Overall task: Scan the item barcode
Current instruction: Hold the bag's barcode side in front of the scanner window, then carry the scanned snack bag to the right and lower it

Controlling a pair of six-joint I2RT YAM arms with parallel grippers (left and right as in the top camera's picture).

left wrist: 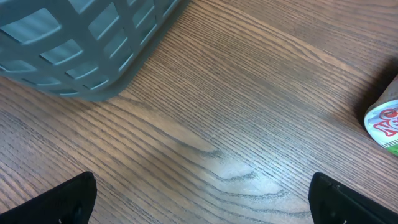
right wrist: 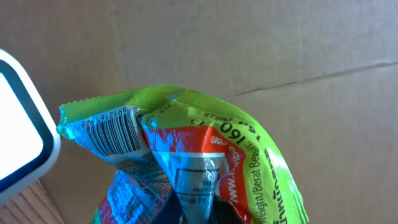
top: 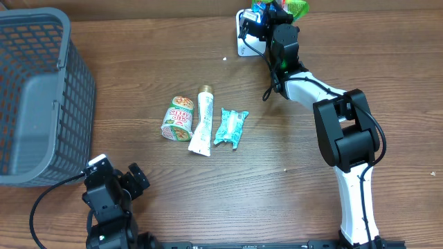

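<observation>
Jaws of the right arm [top: 339, 131] clamp a bag [right wrist: 205, 143], barcode [right wrist: 112, 132] showing, beside the scanner [top: 243, 47]. Left jaws stand apart over the bench [left wrist: 249, 93].

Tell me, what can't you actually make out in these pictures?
- Right wrist view: the scanner is cut off by the left edge; a fold in the green packet hides part of its barcode.
- Left wrist view: the noodle cup is cut off by the right edge.
- Overhead: print on the tube is too small.
</observation>
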